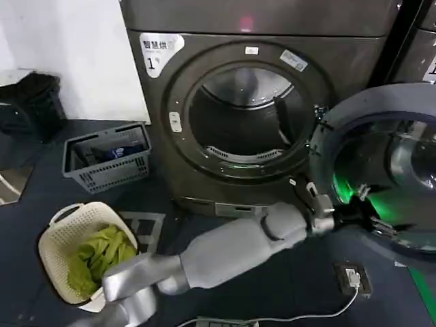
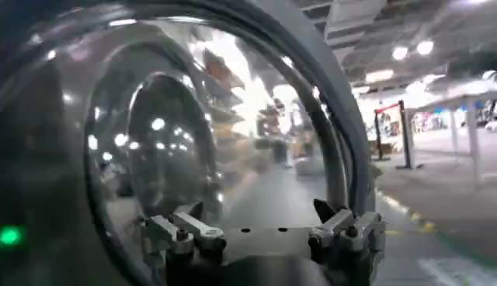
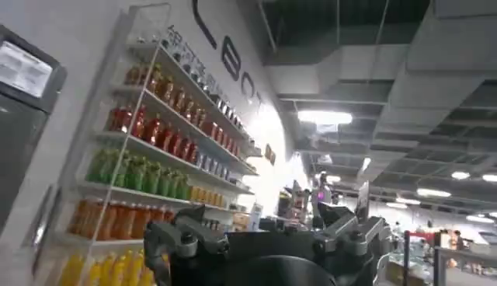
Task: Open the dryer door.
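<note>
The dryer (image 1: 259, 116) stands with its drum exposed. The dryer door (image 1: 381, 170), swung wide beside the opening, is judged heavy, rigid and slick; take hold at its chrome rim. The left gripper (image 1: 349, 204) is spread against the inner glass. The right gripper (image 3: 272, 233) is released, pointing well away.

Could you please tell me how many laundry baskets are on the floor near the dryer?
2. A grey basket sits left of the dryer, near its front; a cream basket holding green cloth lies nearer the robot, left of its left arm. Others may be hidden.
</note>
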`<state>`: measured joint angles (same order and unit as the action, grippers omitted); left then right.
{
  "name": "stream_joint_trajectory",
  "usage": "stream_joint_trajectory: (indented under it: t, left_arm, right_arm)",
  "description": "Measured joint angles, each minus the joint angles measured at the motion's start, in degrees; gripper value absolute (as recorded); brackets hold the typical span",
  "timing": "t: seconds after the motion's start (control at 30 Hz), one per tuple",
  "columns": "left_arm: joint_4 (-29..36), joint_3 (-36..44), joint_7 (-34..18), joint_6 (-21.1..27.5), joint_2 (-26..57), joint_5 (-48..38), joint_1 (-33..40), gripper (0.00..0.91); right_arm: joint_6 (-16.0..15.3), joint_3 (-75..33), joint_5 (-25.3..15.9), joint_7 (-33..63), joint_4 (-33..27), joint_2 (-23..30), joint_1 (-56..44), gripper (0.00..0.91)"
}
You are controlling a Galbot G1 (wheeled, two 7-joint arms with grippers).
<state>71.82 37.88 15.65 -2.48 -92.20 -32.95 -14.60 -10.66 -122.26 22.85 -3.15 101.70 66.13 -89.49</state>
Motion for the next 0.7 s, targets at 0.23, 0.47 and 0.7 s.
stream_joint_trajectory:
  t: [0.23,0.47,0.7]
  left_arm:
    - [-2.52,-0.16,-0.12,0.19,0.01,0.99,0.16,0.907]
    - [-1.59,0.9,-0.5,-3.94,0.01,2.22,0.13,0.907]
    - [2.57,3.61,-0.57,-16.09,0.0,-4.32,0.23,0.907]
  right_arm:
    - [0.13,-0.56,0.05,-0.25,-0.17,-0.53,-0.53,0.907]
    - [0.23,-0.66,0.11,-0.57,-0.28,-0.72,-0.79,0.907]
    - [0.34,-0.34,0.01,-0.93,-0.31,-0.91,-0.48,0.907]
